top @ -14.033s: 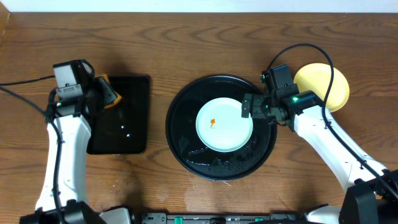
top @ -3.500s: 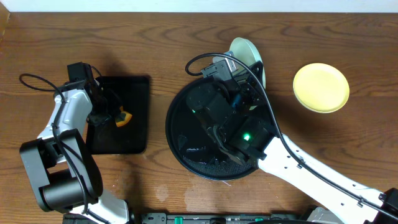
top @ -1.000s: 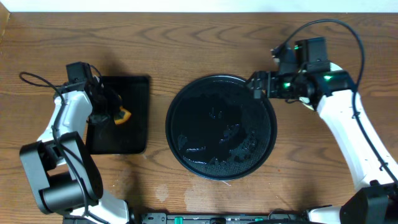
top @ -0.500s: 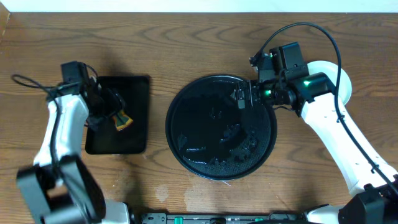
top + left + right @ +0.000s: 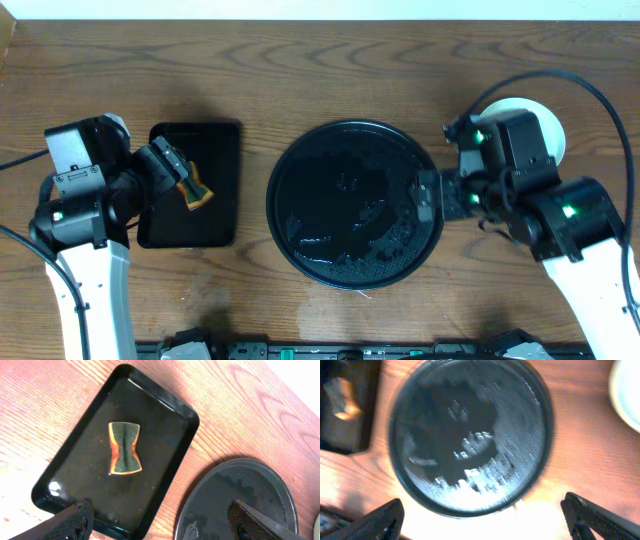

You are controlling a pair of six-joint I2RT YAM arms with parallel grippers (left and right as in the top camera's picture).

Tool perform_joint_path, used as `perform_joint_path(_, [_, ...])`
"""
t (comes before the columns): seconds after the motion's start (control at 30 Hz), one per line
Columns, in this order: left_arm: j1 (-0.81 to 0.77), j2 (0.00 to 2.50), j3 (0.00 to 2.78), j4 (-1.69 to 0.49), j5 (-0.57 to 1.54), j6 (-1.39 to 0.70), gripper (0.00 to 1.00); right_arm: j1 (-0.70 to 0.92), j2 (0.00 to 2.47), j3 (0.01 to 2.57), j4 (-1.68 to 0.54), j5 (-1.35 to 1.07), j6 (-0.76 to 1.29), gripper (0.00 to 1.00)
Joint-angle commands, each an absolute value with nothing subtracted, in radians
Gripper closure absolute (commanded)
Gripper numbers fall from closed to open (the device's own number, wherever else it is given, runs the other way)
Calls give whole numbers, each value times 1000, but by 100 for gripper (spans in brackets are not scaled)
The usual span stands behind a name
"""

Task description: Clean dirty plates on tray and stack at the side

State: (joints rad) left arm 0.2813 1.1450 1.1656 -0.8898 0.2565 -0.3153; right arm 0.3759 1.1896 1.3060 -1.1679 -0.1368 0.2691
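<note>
The round black tray (image 5: 300, 160) sits mid-table with wet streaks and no plate on it; it also fills the right wrist view (image 5: 470, 440). A pale plate (image 5: 540, 112) rests on the table to the tray's right, largely hidden by my right arm, and its edge shows again in the right wrist view (image 5: 627, 390). My right gripper (image 5: 428, 197) hangs open over the tray's right rim, empty (image 5: 487, 520). My left gripper (image 5: 162, 527) is open and empty above the rectangular tray's left edge.
A smaller rectangular black tray (image 5: 215, 140) lies at the left with an orange-and-dark sponge (image 5: 195, 190) on it, also seen in the left wrist view (image 5: 124, 448). Bare wooden table (image 5: 330, 80) surrounds both trays.
My left gripper opened, left the sponge on the rectangular tray and rose. My right arm swung from the tray's far right rim toward the front, staying open.
</note>
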Motion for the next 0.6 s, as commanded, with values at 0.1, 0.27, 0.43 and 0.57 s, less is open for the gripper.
perform_joint_path(0.1, [284, 1150, 1177, -892, 254, -319, 13, 390, 1171, 1312, -1288, -60, 276, 1])
perform_joint_path(0.27, [284, 1151, 1177, -893, 254, -319, 13, 390, 1172, 1312, -1298, -60, 276, 1])
perform_joint_path(0.43, [284, 1151, 1177, -893, 254, -319, 12, 390, 1172, 1312, -1298, -60, 276, 1])
perform_joint_path(0.57, [284, 1151, 1177, -893, 254, -319, 12, 390, 1172, 1312, -1298, -60, 276, 1])
